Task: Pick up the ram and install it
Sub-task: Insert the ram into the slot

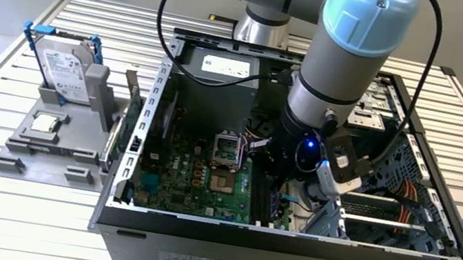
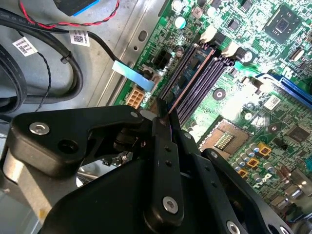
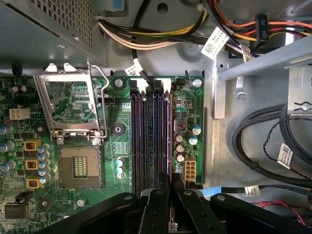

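Note:
My gripper (image 1: 281,183) is lowered inside the open computer case (image 1: 288,240), over the motherboard's dark memory slots (image 3: 146,141). In both wrist views its black fingers (image 2: 161,131) are shut on the ram (image 2: 191,79), which shows edge-on as a thin brownish line. The ram (image 3: 170,163) runs along the outermost slot, the one nearest the small capacitors, with white latches (image 2: 209,34) at its far end. How deep it sits in that slot I cannot tell. My gripper (image 3: 170,190) holds it near the middle.
The CPU socket (image 3: 80,168) lies bare beside the slots, its metal load plate (image 3: 73,105) flipped open. Thick black cables (image 3: 258,146) and a wire bundle (image 3: 161,36) crowd the case floor. Outside, a grey holder (image 1: 50,157) carries a hard drive (image 1: 69,69) and a CPU chip (image 1: 46,122).

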Robot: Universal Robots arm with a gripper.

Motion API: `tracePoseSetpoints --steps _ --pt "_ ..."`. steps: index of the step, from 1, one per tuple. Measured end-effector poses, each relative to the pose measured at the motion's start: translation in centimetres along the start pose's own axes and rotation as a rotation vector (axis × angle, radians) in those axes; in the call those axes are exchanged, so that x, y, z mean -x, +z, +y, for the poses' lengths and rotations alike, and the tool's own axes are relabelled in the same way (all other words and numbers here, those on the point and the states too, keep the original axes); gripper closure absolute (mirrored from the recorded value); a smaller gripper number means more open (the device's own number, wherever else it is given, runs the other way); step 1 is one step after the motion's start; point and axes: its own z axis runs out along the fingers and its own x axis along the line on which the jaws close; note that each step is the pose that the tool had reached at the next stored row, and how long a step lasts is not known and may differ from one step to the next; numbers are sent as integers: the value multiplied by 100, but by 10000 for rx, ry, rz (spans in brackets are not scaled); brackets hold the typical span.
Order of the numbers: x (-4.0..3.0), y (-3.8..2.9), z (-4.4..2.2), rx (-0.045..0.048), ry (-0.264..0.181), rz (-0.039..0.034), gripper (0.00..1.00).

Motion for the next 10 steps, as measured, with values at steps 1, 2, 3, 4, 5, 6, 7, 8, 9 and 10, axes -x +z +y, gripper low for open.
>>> tracePoseSetpoints --steps 1,2,3,4,5,6,7,8,9,10 --pt "0 -1 0 -1 0 0 100" --pt "0 -1 0 -2 1 1 100" --pt "0 -1 -1 -4 0 1 100" --pt "-1 -1 -2 -5 -3 1 100" --pt "-1 -1 -3 -3 -3 1 100" --pt "-2 0 -3 -2 -4 0 100" --pt "-3 0 -4 -1 -3 0 100" --pt "-5 0 -4 -1 -3 0 100" --pt "-7 0 -4 -2 -3 0 100" --pt "-8 0 -4 -2 -3 0 100"
